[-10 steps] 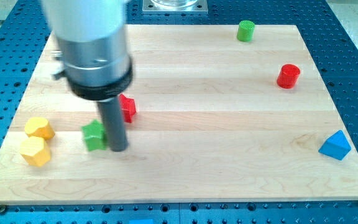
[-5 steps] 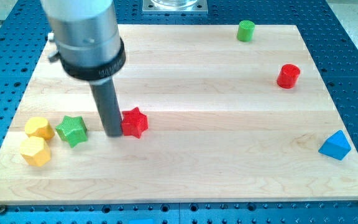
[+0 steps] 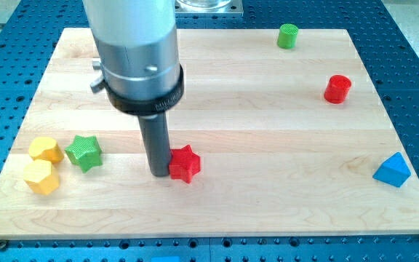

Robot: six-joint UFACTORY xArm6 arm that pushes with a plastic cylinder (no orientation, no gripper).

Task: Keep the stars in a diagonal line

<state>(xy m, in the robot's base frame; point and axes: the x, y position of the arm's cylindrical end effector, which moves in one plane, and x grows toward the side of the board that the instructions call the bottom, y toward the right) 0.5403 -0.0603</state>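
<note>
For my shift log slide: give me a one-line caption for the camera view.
My tip touches the left side of the red star, with the green star farther left beside two yellow blocks.

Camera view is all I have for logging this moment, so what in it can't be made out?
- Contact: my tip sits at the red star's left side; the rod covers that edge, so touching cannot be confirmed.
- Board: the arm's wide body hides a strip near the view's top.
- Arm: cut off by the top edge.
- Two yellow blocks: whether they touch is unclear.
- Green star: fully visible.
</note>
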